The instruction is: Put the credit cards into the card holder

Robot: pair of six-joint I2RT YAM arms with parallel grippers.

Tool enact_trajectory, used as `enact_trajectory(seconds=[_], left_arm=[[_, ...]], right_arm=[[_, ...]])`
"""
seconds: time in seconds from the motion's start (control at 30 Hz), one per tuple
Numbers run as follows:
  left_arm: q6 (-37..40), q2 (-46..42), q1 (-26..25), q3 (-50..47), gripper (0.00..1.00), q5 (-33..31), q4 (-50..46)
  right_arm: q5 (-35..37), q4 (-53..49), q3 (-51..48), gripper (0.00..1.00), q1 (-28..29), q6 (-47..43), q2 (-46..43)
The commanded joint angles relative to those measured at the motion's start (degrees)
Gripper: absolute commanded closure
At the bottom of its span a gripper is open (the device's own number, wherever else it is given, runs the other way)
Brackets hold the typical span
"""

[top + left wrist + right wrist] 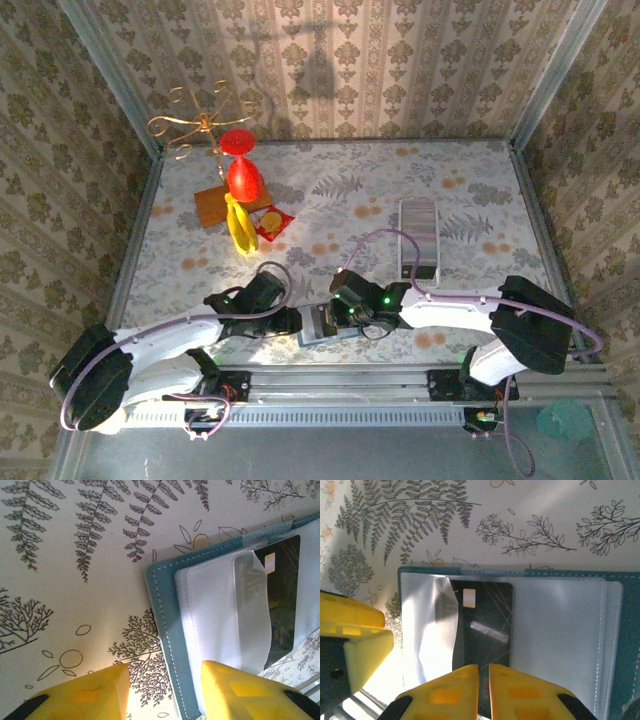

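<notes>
The dark-teal card holder (320,327) lies open on the table by the near edge, clear plastic sleeves up. A black credit card (487,625) with a pale chip sits partly under a lifted sleeve flap (432,630). My right gripper (483,690) is slightly open, its tips over the card's near end with nothing clamped between them. My left gripper (165,692) is open and straddles the holder's stitched edge (165,620). One of its fingers (245,690) is over the sleeves, the other over the tablecloth. The card (285,595) lies far right there. Both grippers (290,322) (346,316) flank the holder.
A grey ribbed rectangular thing (418,238) lies right of centre. At the back left stand a gold wire stand (195,125), a red goblet shape (243,175), a yellow banana-like thing (238,225), a brown board (212,207) and a red-yellow packet (272,222). The metal table rail (340,378) runs close in front of the holder.
</notes>
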Motion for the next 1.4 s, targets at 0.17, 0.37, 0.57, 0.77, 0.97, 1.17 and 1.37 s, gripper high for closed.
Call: enact_trajectory(seconds=[0.17,0.37,0.57,0.77,0.97,1.17,1.37], left_arm=[[-1.9,2.5,1.3,-1.1,0.6,4.1,5.0],[-2.5,3.3,1.5,-1.8,0.62,4.1,5.9],[-2.8,4.7,1.6,-2.4,0.65,3.8,6.6],[-3.0,6.7,1.6,-2.4,0.68,4.6,7.8],[-3.6,6.2,1.6,-2.9,0.68,4.7,8.5],[-3.9,5.8,1.6,-3.2,0.68,4.6,8.5],[-3.7,5.2,1.6,-3.2,0.69,4.5,8.1]], right_arm=[[1.5,-3.2,3.5,0.89,-0.9,-1.6,5.2],[-0.6,-1.6,3.5,0.9,-0.6,-1.6,7.7],[-2.7,1.4,3.9,0.89,0.6,-1.5,8.7],[-2.9,3.9,3.6,0.89,1.8,-0.5,8.1],[-3.7,8.6,3.1,0.89,2.4,1.0,7.9],[-3.1,10.9,2.3,0.89,2.5,1.7,6.2],[3.3,2.7,0.1,0.97,1.9,3.1,2.2]])
